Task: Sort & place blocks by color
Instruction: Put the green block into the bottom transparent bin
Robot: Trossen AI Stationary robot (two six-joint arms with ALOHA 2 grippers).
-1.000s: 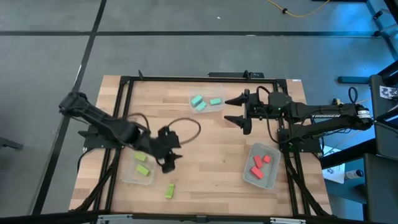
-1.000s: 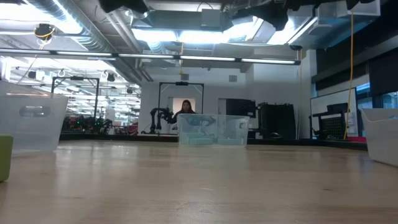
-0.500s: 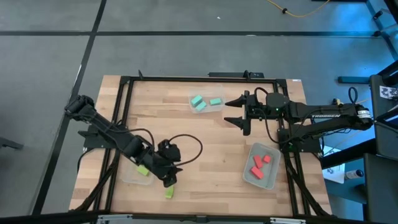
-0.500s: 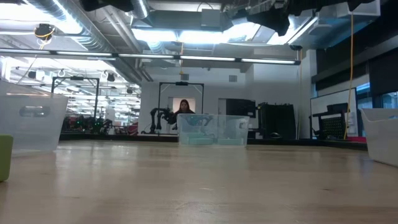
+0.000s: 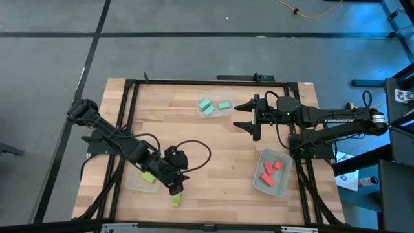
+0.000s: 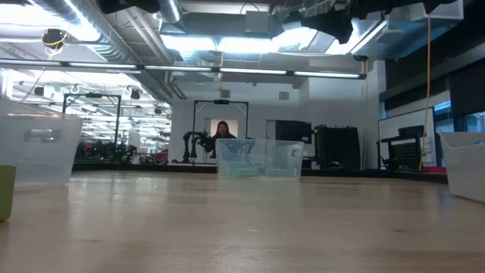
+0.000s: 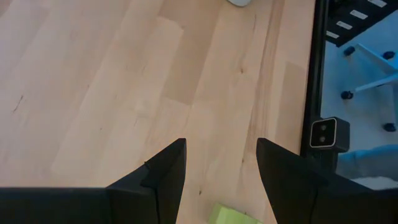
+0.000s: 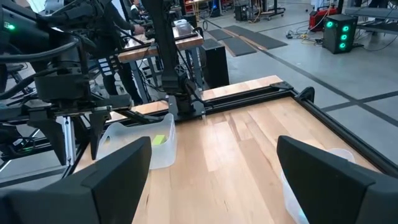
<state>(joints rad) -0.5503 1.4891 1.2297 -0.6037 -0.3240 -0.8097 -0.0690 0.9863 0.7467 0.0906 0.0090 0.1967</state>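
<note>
A loose lime block lies flat on the table near its front edge; it also shows as the lime block in the low view. My left gripper hangs part open well above it, pointing down at a slant. In the left wrist view the lime block shows low between the fingers of my left gripper, untouched. Another lime block lies in the clear left bin. Teal blocks lie in the far bin, red blocks in the right bin. My right gripper waits open at the far right.
Three clear bins stand on the table: the left bin, the far bin and the right bin. A black frame runs round the wooden top. A black cable loops behind my left gripper.
My left gripper has gone toward the table's near edge and down, from beside the left bin to well above the loose lime block, then kept still. Its fingers have stayed part open. The blocks have not moved.
</note>
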